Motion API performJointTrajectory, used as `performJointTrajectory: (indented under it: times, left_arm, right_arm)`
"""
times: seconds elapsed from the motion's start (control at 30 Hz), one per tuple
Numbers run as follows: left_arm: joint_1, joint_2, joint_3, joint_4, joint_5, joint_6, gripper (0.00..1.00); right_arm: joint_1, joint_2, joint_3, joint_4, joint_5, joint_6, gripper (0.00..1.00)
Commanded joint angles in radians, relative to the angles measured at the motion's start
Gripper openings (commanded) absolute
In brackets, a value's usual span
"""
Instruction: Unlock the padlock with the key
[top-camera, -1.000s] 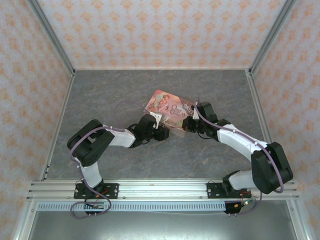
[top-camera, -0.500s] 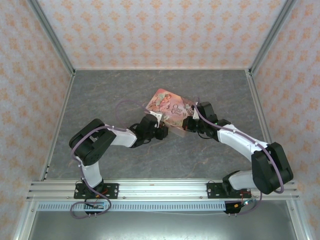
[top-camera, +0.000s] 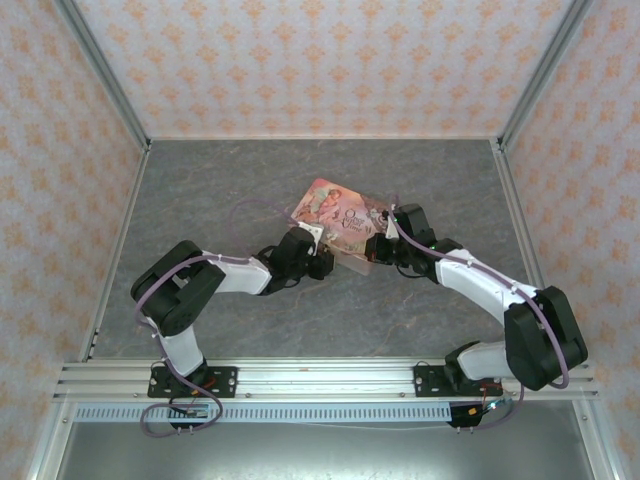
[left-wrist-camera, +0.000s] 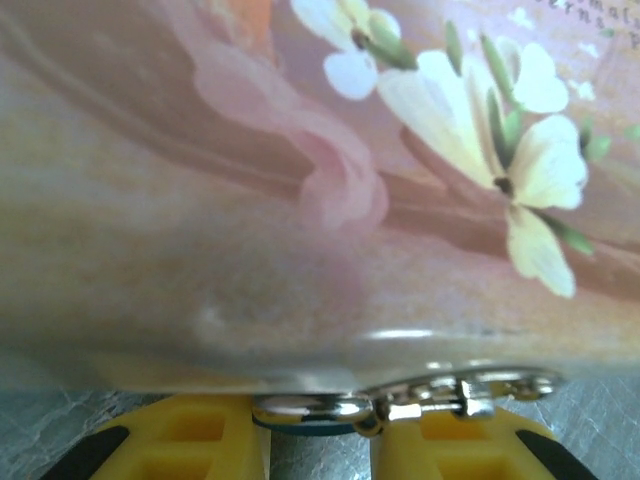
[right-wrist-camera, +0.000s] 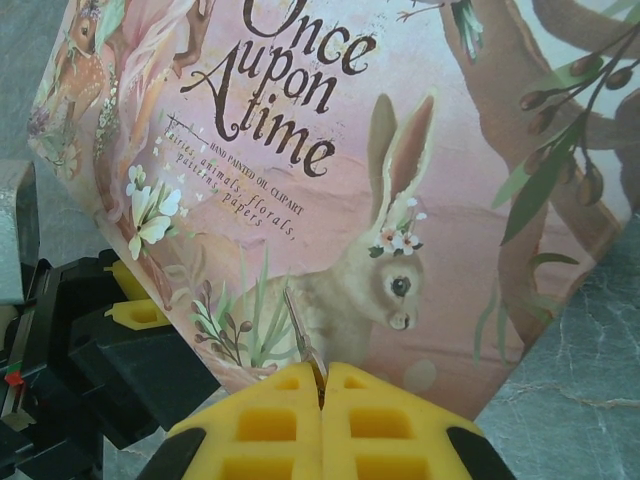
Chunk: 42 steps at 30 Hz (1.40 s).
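**Lining the key up with the lock, at the near edge of the pink tin (top-camera: 335, 215); insertion not yet done.**

The right gripper (right-wrist-camera: 322, 385) has its pads pressed together on the key (right-wrist-camera: 303, 338), and the thin blade pokes up out of the pinch in front of the tin's lid art. The left gripper (left-wrist-camera: 320, 445) has its pads narrowly apart, and we read it as clamped on the padlock (left-wrist-camera: 300, 428). The padlock shows as a teal sliver with silver shackle hardware (left-wrist-camera: 440, 388) just under the tin's edge; most of the body is hidden. From overhead the two grippers sit near each other at the tin's near edge. We can't see the keyhole, so we can't tell the offset. We judge the next move calls for bringing the blade tip finely to the keyway, pushing straight in, then twisting while the left holds firm.
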Motion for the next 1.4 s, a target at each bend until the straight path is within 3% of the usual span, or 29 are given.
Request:
performJointTrajectory:
  times: [0.0,0.3,0.57,1.37]
  left_arm:
    - [-0.002,-0.038,0.055,-0.006,0.019,-0.022,0.27]
    - [-0.002,-0.034,0.099,-0.101,0.022,-0.08,0.3]
    - [-0.002,-0.017,0.064,0.006,-0.02,-0.084,0.43]
    - [-0.002,0.065,0.079,0.037,-0.08,-0.081,0.48]
  right_arm:
    - [-0.009,0.006,0.026,-0.012,0.018,-0.003,0.0]
    - [-0.013,-0.003,0.021,-0.005,0.022,-0.012,0.0]
    - [-0.012,0.007,0.014,0.003,0.02,-0.009,0.0]
    - [-0.012,0.005,-0.003,0.03,0.01,0.017,0.0]
